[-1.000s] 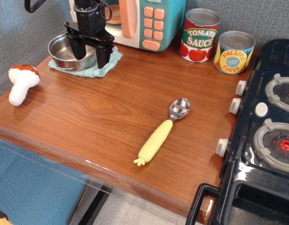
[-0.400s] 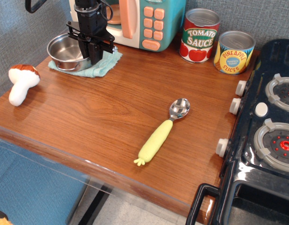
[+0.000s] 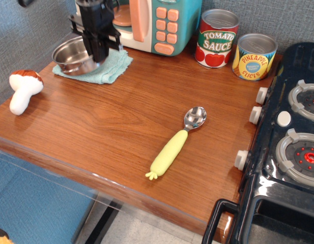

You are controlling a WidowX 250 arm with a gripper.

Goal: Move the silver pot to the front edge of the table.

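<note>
The silver pot (image 3: 69, 55) sits at the back left of the table (image 3: 111, 119), on a light green cloth (image 3: 110, 68). My black gripper (image 3: 99, 55) comes down from above at the pot's right rim. Its fingers are drawn together on the rim, which looks pinched between them. The pot appears slightly tilted, with its left side still on the cloth. The table's front edge (image 3: 90, 175) is far from the pot, across the open wood surface.
A spoon with a yellow handle (image 3: 173, 146) lies mid-table. A toy mushroom (image 3: 23, 90) stands at the left edge. A toy microwave (image 3: 164, 23), a tomato sauce can (image 3: 216, 38) and a pineapple can (image 3: 254, 56) line the back. A black toy stove (image 3: 291, 152) fills the right side.
The gripper's fingers, spread wide over the pot a second ago, have closed on its right rim. The gripper has then risen slightly.
</note>
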